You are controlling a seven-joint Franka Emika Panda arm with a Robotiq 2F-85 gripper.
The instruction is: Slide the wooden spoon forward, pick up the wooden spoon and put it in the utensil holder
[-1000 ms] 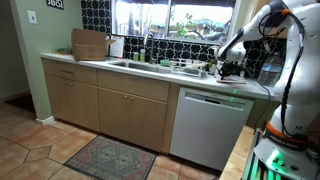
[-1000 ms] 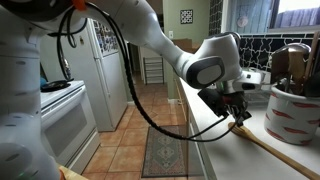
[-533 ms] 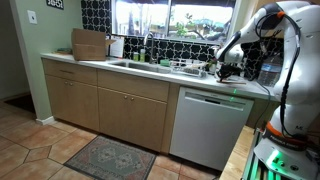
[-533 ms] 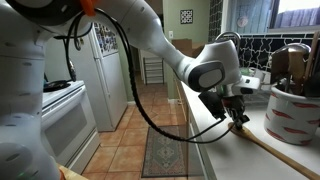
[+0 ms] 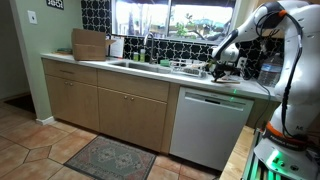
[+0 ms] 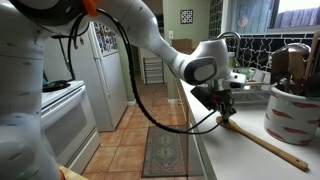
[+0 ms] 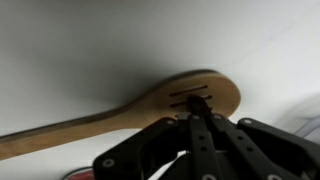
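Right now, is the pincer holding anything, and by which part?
Nothing appears gripped: the pincer is shut, its tips pressing on the slotted head of the wooden spoon.

Wooden spoon (image 6: 266, 144) is lying flat on the white counter (image 6: 232, 158); it is light tan with a long straight handle. In an exterior view the bowl end is sitting at 10 o'clock and the handle is running off toward 4 o'clock. In the wrist view the spoon (image 7: 120, 118) is showing a flat oval bowl with short slots, up at 1 o'clock, handle trailing out to 8 o'clock. Closed gripper (image 7: 193, 112) tips are sitting on the middle of the bowl, at the slots. Utensil holder (image 6: 293, 118) is standing upright at 1 o'clock of the handle, near but apart: a round white crock with red bands, wooden utensils sticking out the top.
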